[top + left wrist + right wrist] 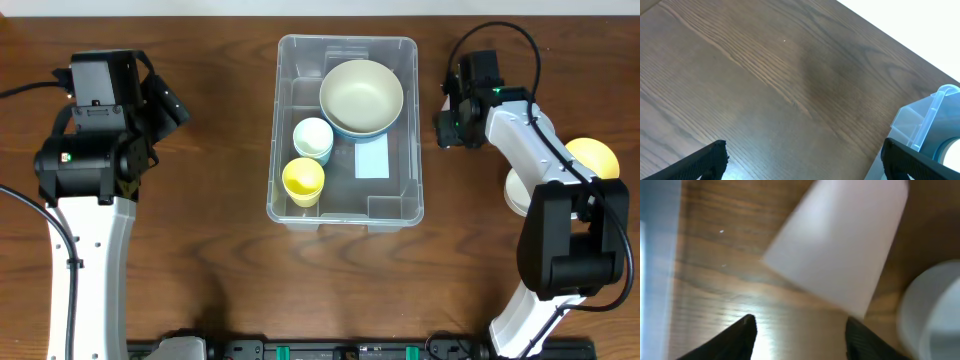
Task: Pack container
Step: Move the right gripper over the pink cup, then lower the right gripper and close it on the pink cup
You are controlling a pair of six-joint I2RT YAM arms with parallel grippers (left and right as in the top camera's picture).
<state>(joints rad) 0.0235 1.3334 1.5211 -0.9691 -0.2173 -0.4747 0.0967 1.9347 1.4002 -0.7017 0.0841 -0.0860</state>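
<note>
The container (346, 41) stood in the middle of the table (210, 260), the left gripper (802, 152) was spread wide and empty, and the right gripper (802, 330), just beside the container, had its jaws apart, so the blurred white cup (840, 245) looked loose and could roll away.

Support: dark brown wood-grain table (220, 120), grain running left to right in the overhead view, with soft glare in patches.

Directly on it, centre: large clear plastic rectangular container (347, 40) with rounded corners, sitting flat, its long side running front to back.

Right side, well apart from it: round yellow bowl (597, 155) and round white bowl (517, 192), just beside each other, both partly hidden from above.
</note>
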